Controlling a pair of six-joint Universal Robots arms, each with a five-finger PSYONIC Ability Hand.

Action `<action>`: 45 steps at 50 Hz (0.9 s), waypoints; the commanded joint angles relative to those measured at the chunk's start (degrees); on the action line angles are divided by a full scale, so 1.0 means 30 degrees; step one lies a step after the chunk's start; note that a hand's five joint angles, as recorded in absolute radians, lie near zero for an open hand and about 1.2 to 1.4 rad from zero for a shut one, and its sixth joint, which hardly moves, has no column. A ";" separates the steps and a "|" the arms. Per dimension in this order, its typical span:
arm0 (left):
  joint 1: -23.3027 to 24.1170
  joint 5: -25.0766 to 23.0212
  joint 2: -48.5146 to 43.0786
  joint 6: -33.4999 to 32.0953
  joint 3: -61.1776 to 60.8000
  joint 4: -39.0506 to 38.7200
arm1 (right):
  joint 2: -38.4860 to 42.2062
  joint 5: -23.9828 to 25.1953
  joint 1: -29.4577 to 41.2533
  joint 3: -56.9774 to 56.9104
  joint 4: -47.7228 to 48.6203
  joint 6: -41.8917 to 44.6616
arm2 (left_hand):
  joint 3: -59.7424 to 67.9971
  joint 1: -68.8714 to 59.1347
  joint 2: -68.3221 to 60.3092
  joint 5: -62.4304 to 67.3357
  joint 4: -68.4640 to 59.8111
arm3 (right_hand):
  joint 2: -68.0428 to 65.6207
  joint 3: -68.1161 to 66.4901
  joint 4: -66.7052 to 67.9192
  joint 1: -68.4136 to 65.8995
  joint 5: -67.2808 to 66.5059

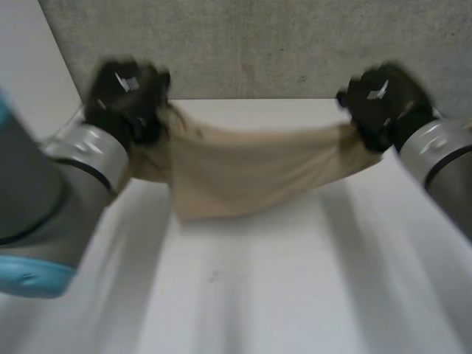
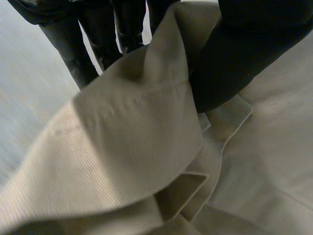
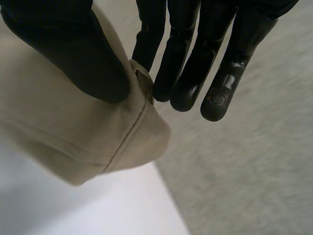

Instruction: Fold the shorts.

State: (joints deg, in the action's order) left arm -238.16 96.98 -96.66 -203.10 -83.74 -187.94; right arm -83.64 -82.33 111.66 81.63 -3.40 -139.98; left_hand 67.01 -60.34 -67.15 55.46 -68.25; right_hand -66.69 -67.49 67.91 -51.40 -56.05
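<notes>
The beige shorts [image 1: 243,173] hang stretched between my two hands above the white table [image 1: 295,295], sagging in the middle. My left hand [image 1: 127,96] is shut on the shorts' left end; in the left wrist view its thumb [image 2: 230,58] presses the cloth [image 2: 137,142] against the fingers [image 2: 83,54]. My right hand [image 1: 383,99] is shut on the right end. Seen from the right wrist, the thumb [image 3: 83,58] pinches a hemmed corner [image 3: 98,132] against the fingers [image 3: 186,63].
A grey wall [image 1: 258,44] rises right behind the table's far edge, close to both hands. My left arm [image 1: 44,206] fills the near left and the right arm [image 1: 442,162] the right side.
</notes>
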 commanded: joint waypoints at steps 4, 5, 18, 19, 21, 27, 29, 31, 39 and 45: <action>-0.0272 -0.0978 -0.0323 0.0052 0.1048 -0.0400 | -0.0485 0.0694 0.0105 -0.1313 -0.1388 -0.4079 | 0.4330 -0.6552 -0.4284 0.4845 -0.3918 | -0.4435 -0.4168 0.4031 -0.9532 -0.4648; -0.0418 -0.0978 -0.1460 0.0023 0.1456 -0.0400 | 0.0679 0.0695 0.0251 -0.1399 -0.1359 -0.4400 | 0.4330 -0.6552 -0.4284 0.4845 -0.3918 | -0.4435 -0.4168 0.4031 -0.9532 -0.4648; -0.2646 -0.1066 -0.9204 -0.0123 0.5443 -0.0254 | 0.7778 -0.2293 0.2742 -0.4386 0.0078 -0.9647 | -1.8995 1.6773 1.9040 -1.8480 1.9407 | 1.4502 1.4769 -1.4906 0.9405 1.4289; -0.2646 -0.1066 -0.9263 -0.0123 0.5473 -0.0253 | 0.7926 -0.2381 0.2742 -0.4592 0.0048 -0.9676 | -1.9003 1.6781 1.9049 -1.8488 1.9415 | 1.8493 1.8760 -1.8898 1.3397 1.8280; -0.2558 -0.1066 -0.9206 -0.0036 0.5241 -0.0224 | 0.7899 -0.2615 0.2626 -0.4886 -0.0040 -0.9647 | -1.9003 1.6781 1.9049 -1.8488 1.9415 | 1.8898 1.9165 -1.9302 1.3801 1.8685; -0.2412 -0.1095 -0.6252 0.0140 0.2725 -0.0107 | 0.6524 -0.2353 0.2450 -0.4360 -0.0887 -0.8772 | -1.8933 1.6711 1.8979 -1.8418 1.9345 | 1.8898 1.9165 -1.9302 1.3801 1.8685; -0.2412 -0.1154 -0.4582 0.0053 0.0793 -0.0107 | 0.5995 -0.2323 0.2012 -0.3980 -0.1678 -0.7397 | -1.8484 1.6262 1.8530 -1.7969 1.8896 | 1.8898 1.9165 -1.9302 1.3801 1.8685; -0.2353 -0.1125 -0.3614 0.0052 -0.0439 -0.0107 | 0.5819 -0.2323 0.1573 -0.3512 -0.2176 -0.6313 | -1.8093 1.5871 1.8139 -1.7578 1.8505 | 1.8898 1.9165 -1.9302 1.3801 1.8685; -0.0830 -0.1213 -0.1588 -0.0123 -0.5481 0.0655 | 0.6196 -0.1652 0.1131 -0.1518 -0.2124 -0.3495 | -1.4784 1.2562 1.4829 -1.4269 1.5196 | 1.6799 1.7066 -1.7204 1.1703 1.6586; -0.1238 -0.1213 -0.4191 -0.0153 -0.5397 0.0655 | 0.8071 -0.1005 0.1073 -0.2072 -0.0159 -0.4166 | -1.3605 1.1383 1.3651 -1.3090 1.4017 | 1.6235 1.6502 -1.6639 1.1138 1.6022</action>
State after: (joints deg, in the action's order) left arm -241.11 93.40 -102.68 -203.47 -100.19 -186.20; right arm -64.05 -86.94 114.88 76.64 -8.99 -150.46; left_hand 20.15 -20.33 -20.26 10.45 -20.37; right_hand -14.01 -26.49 13.32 -11.44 -4.68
